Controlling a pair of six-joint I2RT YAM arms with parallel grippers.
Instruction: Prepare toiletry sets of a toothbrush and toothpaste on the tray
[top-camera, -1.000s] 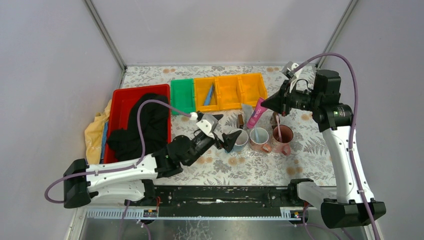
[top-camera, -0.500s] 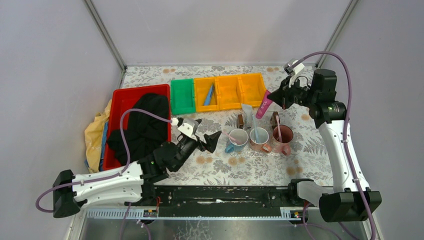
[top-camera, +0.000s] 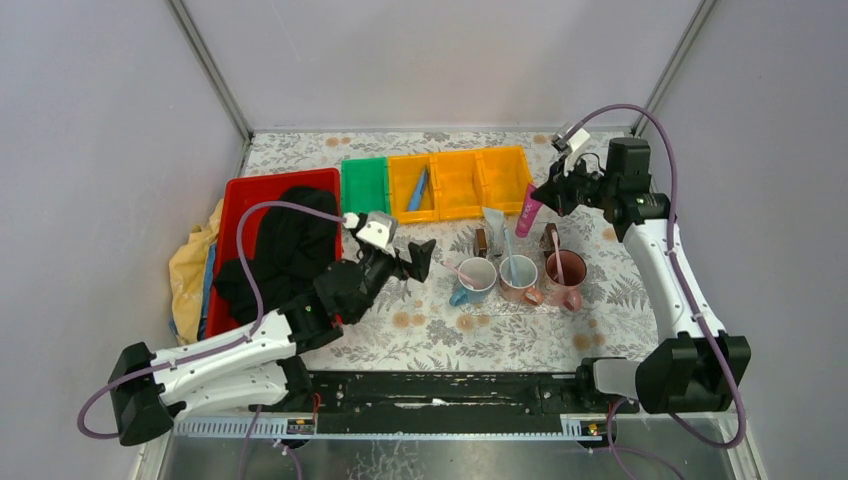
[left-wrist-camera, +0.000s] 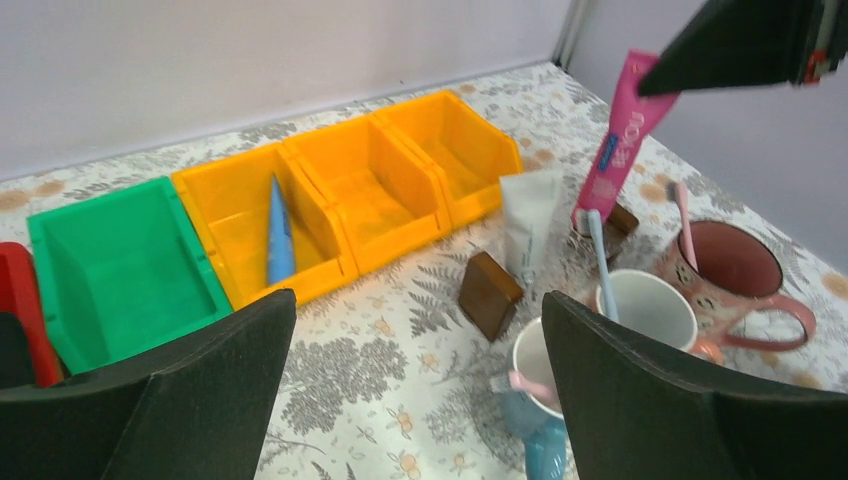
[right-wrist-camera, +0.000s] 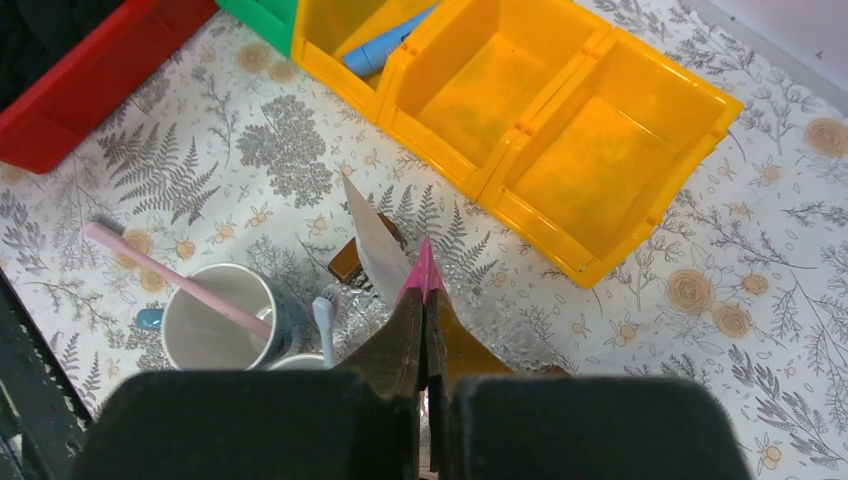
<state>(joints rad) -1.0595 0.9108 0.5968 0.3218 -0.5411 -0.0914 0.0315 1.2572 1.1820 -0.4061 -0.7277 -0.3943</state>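
Hanging from the right gripper, whose fingers are pressed together on its upper end, the magenta toothpaste tube is held clear above the table, just behind the row of mugs. Its long axis is near upright and slightly tilted, with the lower end pointed down toward a brown block.

- White toothpaste tube: stood on end just right of a second brown block, wide end up, long axis near vertical.
- Blue toothpaste tube: laid in the yellow bin next to the green bin, long axis running from the near side to the far side of the bin.
- Pink toothbrush: propped in the blue mug, leaned out over the rim with the head pointed up and to the left.
- Light blue toothbrush: stood in the middle mug, head up.
- Whitish-pink toothbrush: stood in the brownish-pink mug, head up.
- Left gripper: fingers spread wide with nothing between them, held above the table just left of the blue mug.
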